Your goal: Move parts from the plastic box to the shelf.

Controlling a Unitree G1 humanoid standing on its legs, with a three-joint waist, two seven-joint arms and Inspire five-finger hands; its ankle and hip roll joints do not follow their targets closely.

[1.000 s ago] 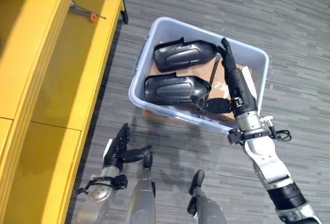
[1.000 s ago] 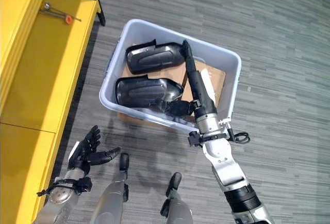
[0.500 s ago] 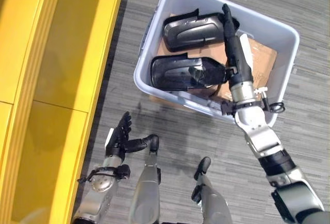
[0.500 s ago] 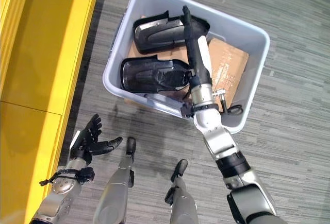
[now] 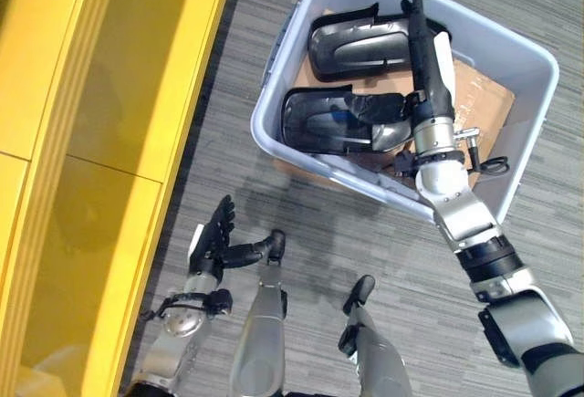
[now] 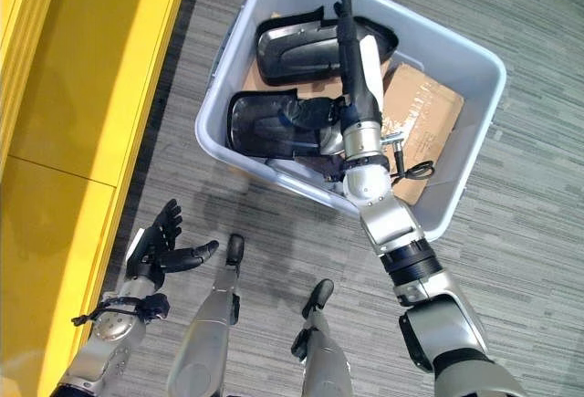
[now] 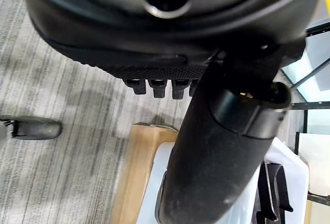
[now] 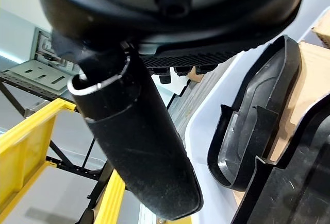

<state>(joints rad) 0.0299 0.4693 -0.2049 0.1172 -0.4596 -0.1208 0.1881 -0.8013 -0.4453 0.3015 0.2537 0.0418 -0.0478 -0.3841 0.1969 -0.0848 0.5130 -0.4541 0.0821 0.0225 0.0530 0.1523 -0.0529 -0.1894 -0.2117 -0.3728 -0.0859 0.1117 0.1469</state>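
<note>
A pale blue-grey plastic box [image 5: 278,68] stands on the floor with two black moulded parts inside. The farther part [image 5: 356,46] lies by the back wall and the nearer part [image 5: 319,123] beside the front wall. My right hand [image 5: 429,68] reaches into the box over their right ends, fingers straight and pointing at the back wall, open. Its thumb [image 5: 379,105] lies across the nearer part. The right wrist view shows the farther part [image 8: 258,131] just past that thumb. Low on the left, my left hand [image 5: 212,244] hangs open above the floor, holding nothing.
The yellow shelf [image 5: 128,96] runs along the left side, its boards bare where I see them. A closed brown cardboard [image 5: 479,105] carton lies in the box on the right. Grey striped carpet lies between shelf and box.
My head camera has tipped, so the box sits higher in view. The right hand has gone deeper into the box, its thumb now over the nearer part. The left hand stays put.
</note>
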